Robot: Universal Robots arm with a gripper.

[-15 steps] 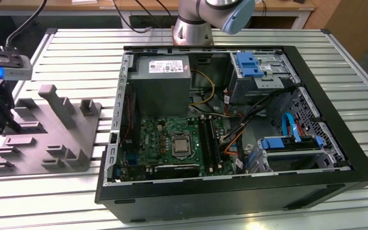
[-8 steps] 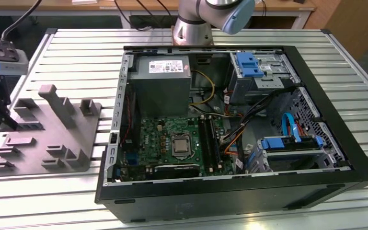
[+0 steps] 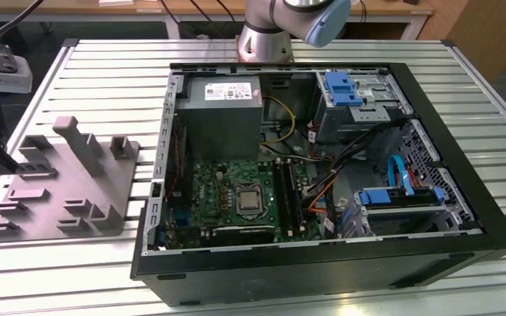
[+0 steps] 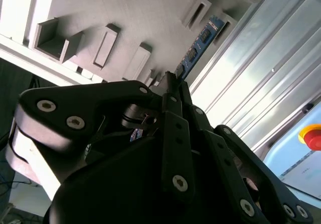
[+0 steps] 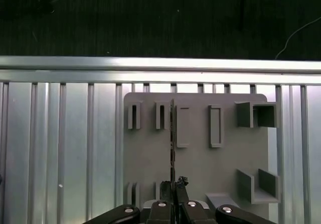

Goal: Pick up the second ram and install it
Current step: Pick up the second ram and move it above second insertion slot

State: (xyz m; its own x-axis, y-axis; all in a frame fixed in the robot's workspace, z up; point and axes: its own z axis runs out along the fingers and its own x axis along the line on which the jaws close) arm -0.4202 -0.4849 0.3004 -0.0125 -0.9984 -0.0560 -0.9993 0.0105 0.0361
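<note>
The second ram (image 4: 198,45) is a thin blue-and-black stick that juts out from between my fingertips. In the first wrist view it shows edge-on as a narrow dark strip (image 5: 172,133) over the grey fixture tray (image 5: 200,158). My gripper (image 4: 173,78) is shut on the middle of the stick, and the same grip appears in the first wrist view (image 5: 174,184). In the exterior view the gripper (image 3: 0,164) hangs at the far left, over the outer edge of the tray (image 3: 68,191), well away from the open computer case (image 3: 323,164).
The case lies open on the slatted aluminium table (image 3: 95,66), with the motherboard (image 3: 235,197) and its memory slots (image 3: 288,191) facing up. A power supply (image 3: 222,112), blue drive cages (image 3: 345,89) and loose cables (image 3: 323,184) crowd the inside. The arm's base (image 3: 266,33) stands behind the case.
</note>
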